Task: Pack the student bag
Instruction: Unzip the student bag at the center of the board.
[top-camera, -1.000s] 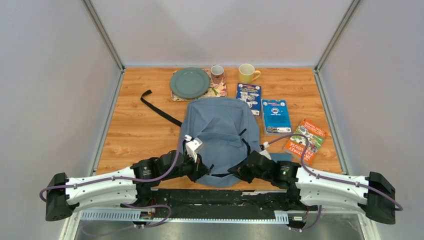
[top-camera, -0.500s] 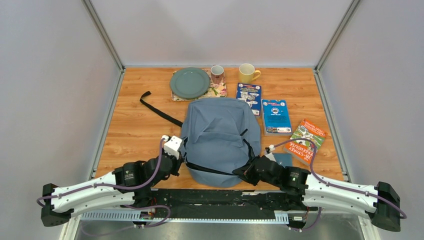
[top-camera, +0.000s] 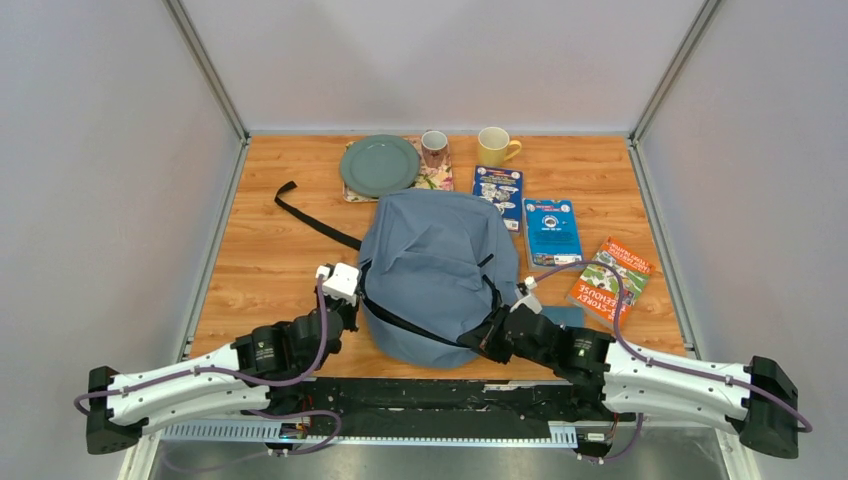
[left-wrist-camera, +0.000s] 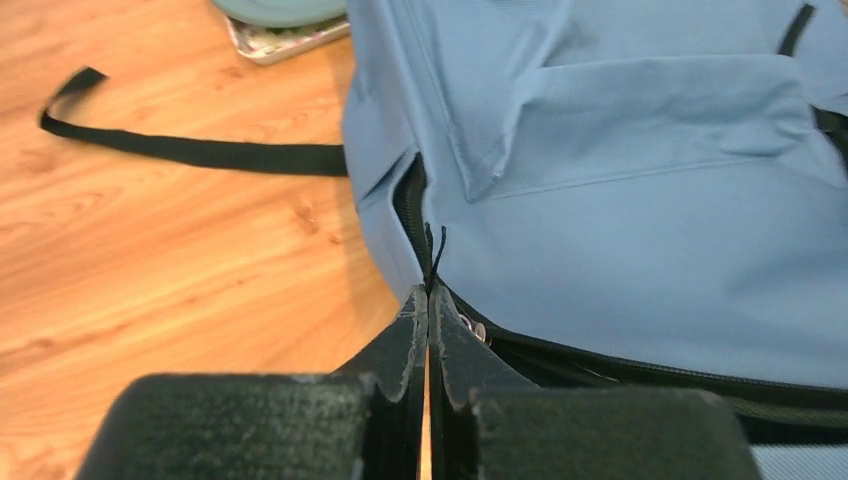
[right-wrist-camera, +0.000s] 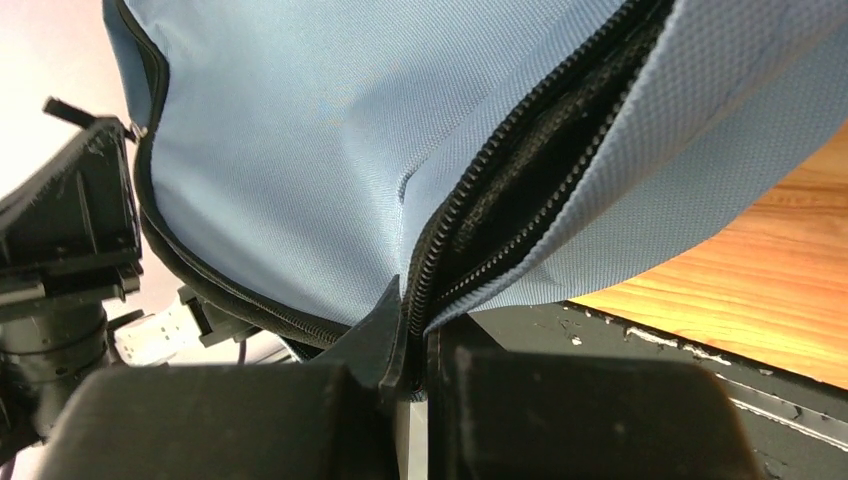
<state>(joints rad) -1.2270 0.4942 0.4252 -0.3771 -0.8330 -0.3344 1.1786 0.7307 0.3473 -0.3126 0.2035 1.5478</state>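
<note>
The student bag (top-camera: 432, 265), grey-blue with black zippers, lies in the middle of the table. Its main zipper (right-wrist-camera: 520, 190) is partly open along the near edge. My left gripper (top-camera: 351, 306) is at the bag's near-left side. In the left wrist view it (left-wrist-camera: 428, 298) is shut on the black zipper pull (left-wrist-camera: 436, 252). My right gripper (top-camera: 488, 336) is at the bag's near-right edge. In the right wrist view it (right-wrist-camera: 416, 325) is shut on the zipper edge of the bag's fabric (right-wrist-camera: 330, 130) and holds it up.
A black strap (top-camera: 314, 221) trails left from the bag. At the back are a green plate (top-camera: 379, 165) on a floral tray, a patterned mug (top-camera: 434, 148) and a yellow mug (top-camera: 494, 146). Two blue books (top-camera: 552, 232) and an orange-green book (top-camera: 611, 280) lie to the right.
My left gripper has moved left from the bag's near middle to its left side, pulling the zipper round. The bag has stayed about where it was, and my right gripper has barely moved.
</note>
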